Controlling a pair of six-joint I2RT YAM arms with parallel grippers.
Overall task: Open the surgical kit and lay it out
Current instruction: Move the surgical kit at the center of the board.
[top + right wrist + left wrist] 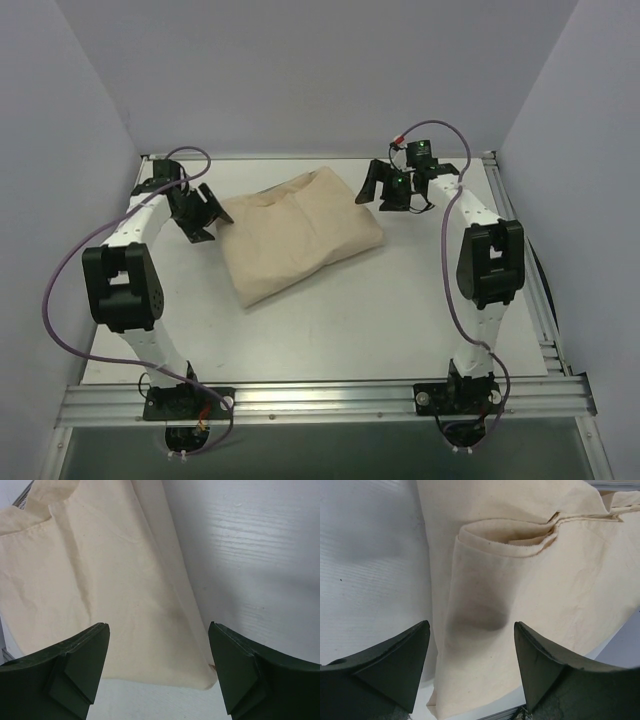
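Note:
The surgical kit is a folded beige cloth bundle (298,232) lying slantwise in the middle of the white table; tray and instruments are hidden inside it. My left gripper (207,212) hangs open just off the bundle's left corner. In the left wrist view the cloth's folded flaps (520,580) fill the space ahead, and the left gripper (472,645) holds nothing. My right gripper (385,190) hangs open above the bundle's far right corner. The right wrist view has the bundle's corner (125,605) below the open right gripper (158,650), with nothing between its fingers.
The white table (380,310) is bounded by an aluminium rail (320,400) at the near edge and a frame along the right side (525,270). Grey walls close in on three sides. Purple cables loop from both arms.

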